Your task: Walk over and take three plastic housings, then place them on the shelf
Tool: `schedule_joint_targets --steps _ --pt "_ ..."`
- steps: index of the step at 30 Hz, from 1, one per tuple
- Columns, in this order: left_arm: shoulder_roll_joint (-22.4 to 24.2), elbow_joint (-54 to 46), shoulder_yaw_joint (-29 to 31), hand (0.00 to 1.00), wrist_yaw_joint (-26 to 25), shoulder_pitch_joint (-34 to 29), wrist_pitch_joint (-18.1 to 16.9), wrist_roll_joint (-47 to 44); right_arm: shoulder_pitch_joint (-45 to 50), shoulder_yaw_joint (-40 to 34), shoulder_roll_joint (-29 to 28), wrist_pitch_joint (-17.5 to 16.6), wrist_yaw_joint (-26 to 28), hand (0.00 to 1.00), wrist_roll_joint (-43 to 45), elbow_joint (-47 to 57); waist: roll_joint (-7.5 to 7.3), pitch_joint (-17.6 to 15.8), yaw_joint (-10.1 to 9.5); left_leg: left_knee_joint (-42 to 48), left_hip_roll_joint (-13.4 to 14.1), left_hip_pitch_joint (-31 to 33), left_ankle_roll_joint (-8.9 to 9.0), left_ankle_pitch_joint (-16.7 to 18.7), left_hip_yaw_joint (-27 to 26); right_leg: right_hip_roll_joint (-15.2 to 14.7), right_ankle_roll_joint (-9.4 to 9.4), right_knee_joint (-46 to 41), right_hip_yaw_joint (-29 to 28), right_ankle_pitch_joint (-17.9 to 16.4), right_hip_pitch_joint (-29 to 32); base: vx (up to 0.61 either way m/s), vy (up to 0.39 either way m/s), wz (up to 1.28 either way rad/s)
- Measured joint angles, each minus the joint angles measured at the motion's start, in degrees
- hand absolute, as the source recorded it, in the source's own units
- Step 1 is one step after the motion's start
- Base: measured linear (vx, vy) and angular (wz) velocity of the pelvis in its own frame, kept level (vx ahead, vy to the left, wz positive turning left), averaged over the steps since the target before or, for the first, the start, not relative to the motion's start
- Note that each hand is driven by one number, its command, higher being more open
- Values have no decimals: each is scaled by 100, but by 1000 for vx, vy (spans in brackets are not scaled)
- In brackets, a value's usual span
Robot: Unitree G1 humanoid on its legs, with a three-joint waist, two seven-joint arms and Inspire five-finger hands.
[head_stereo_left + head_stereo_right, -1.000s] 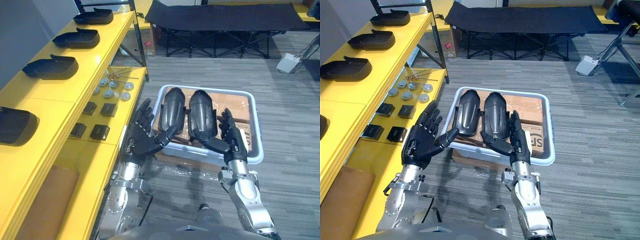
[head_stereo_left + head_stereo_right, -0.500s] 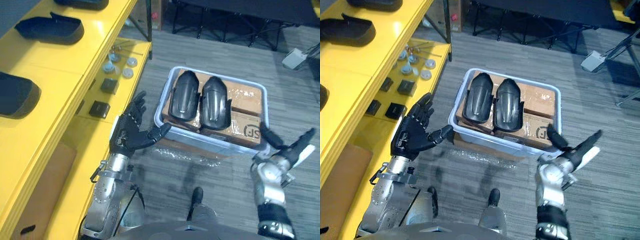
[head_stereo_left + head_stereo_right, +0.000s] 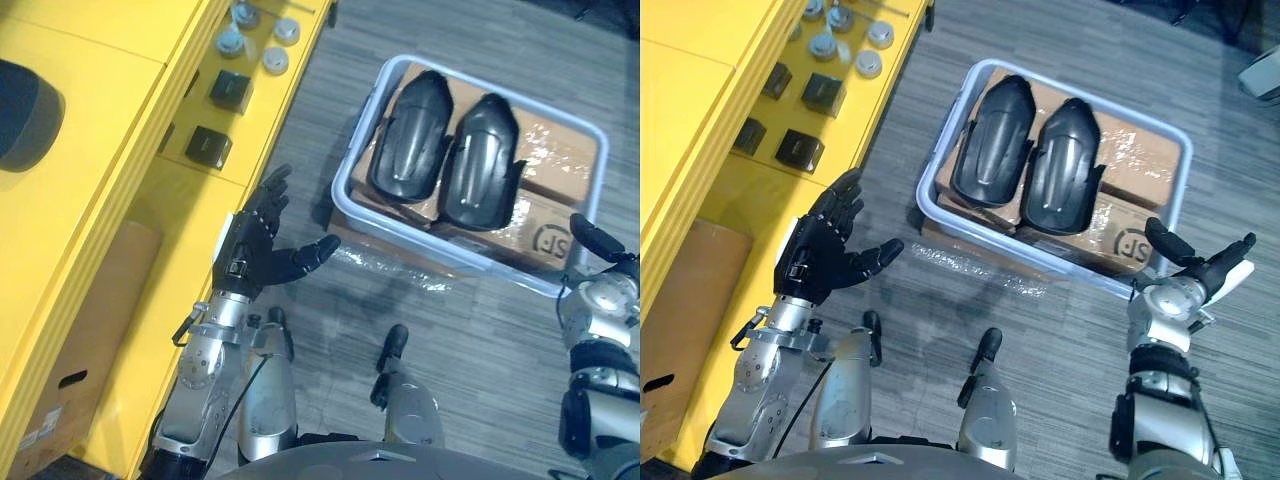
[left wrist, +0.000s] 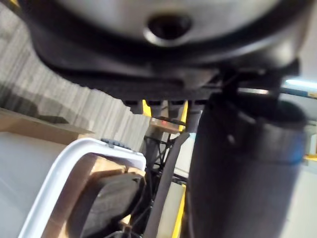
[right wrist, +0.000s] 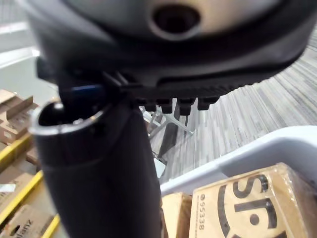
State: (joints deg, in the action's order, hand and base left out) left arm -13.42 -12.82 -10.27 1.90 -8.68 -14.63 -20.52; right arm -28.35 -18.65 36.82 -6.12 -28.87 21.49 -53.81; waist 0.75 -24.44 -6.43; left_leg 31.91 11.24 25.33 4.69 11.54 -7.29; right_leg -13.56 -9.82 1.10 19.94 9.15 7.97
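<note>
Two plastic housings (image 3: 992, 142) are lying side by side on cardboard boxes (image 3: 1122, 150) inside the white bin (image 3: 1040, 262), with nothing touching them. The left hand (image 3: 818, 262) is hovering between the yellow shelf (image 3: 700, 90) and the bin, and the right hand (image 3: 1195, 272) just beside its near right corner, both spread wide and empty. A second ago both were reaching in at the near rim; having drawn apart, they are leaving the first pick-up, seemingly, not yet begun.

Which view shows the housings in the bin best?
Right eye view: both housings lie whole, side by side in the bin. Left eye view shows the same. Left wrist view catches part of one.
</note>
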Motion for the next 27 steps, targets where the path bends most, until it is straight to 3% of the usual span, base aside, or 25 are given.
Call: schedule_joint_targets --steps 10,20,27 --pt "35 682 -83 100 -315 171 -21 64 -1121 1010 815 -117 229 100 -110 -245 257 -311 -200 186 -49 316 -82 5 128 -66 2 -212 67 29 280 -55 22 3" --pt "122 680 -61 100 -329 125 -29 58 -1201 1129 1280 -170 100 100 -565 222 294 -345 -194 187 -56 303 -114 -38 121 -89 21 -324 93 11 290 -58 3 2" --pt "114 682 -55 100 -431 126 -30 33 -1209 1481 1309 20 396 100 -884 2 292 -346 -192 84 -75 396 -126 -103 89 -127 48 -394 111 -8 458 -66 -2 -1"
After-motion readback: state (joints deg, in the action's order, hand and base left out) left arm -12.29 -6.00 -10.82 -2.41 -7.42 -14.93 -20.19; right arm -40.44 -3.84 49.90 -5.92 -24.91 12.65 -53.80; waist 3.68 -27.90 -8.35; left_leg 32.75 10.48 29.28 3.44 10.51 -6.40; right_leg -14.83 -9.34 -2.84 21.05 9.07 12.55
